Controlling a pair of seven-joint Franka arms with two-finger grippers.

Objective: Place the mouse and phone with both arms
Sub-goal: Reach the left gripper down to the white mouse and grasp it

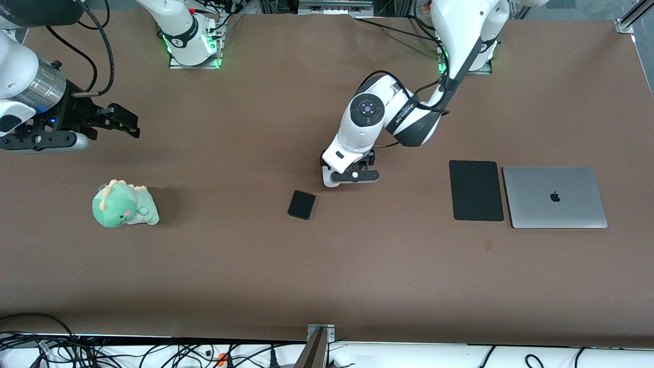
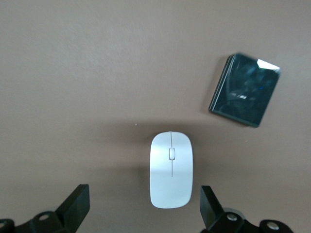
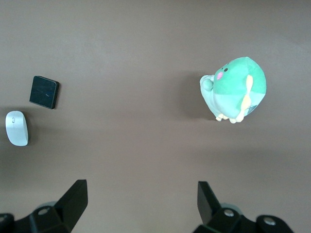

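The left white jointed arm is reaching from its base toward the middle of the brown table, its elbow bent and its wrist pointing downward. Its black two-finger left pincer [image 1: 352, 176] [image 2: 146, 206] is hanging low over the table with both fingers spread wide apart, holding nothing. The right white jointed arm is waiting at its own end of the table; its black two-finger right pincer [image 1: 120, 121] [image 3: 141, 204] is raised, fingers parted and empty.
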